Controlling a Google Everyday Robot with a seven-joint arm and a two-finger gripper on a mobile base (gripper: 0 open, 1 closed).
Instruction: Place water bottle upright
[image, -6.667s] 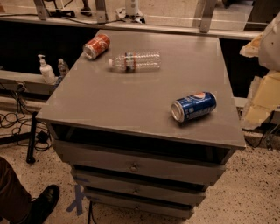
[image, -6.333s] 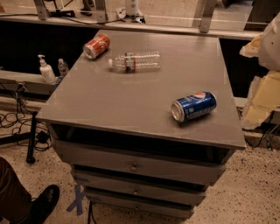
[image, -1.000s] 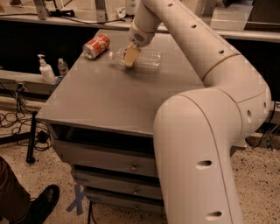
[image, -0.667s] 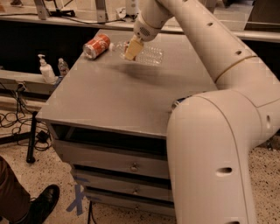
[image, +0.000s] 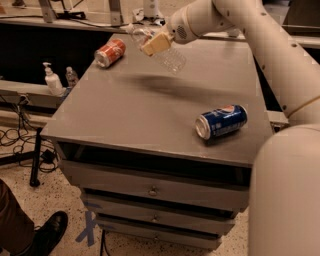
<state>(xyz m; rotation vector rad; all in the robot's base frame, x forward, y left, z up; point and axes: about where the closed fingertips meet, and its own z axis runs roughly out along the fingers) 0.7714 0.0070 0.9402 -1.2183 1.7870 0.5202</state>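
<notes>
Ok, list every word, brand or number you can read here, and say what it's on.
No text reads clearly anywhere.
Blue can: round red-white-blue emblem, no legible letters.
Red can: white markings, too blurred to read.
Water bottle: gripped tilted in the hand above the far side of the table; label covered.
Pump dispenser: nothing readable.

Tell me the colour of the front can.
Blue can, camera view; gripper holds water bottle above the table.
</notes>
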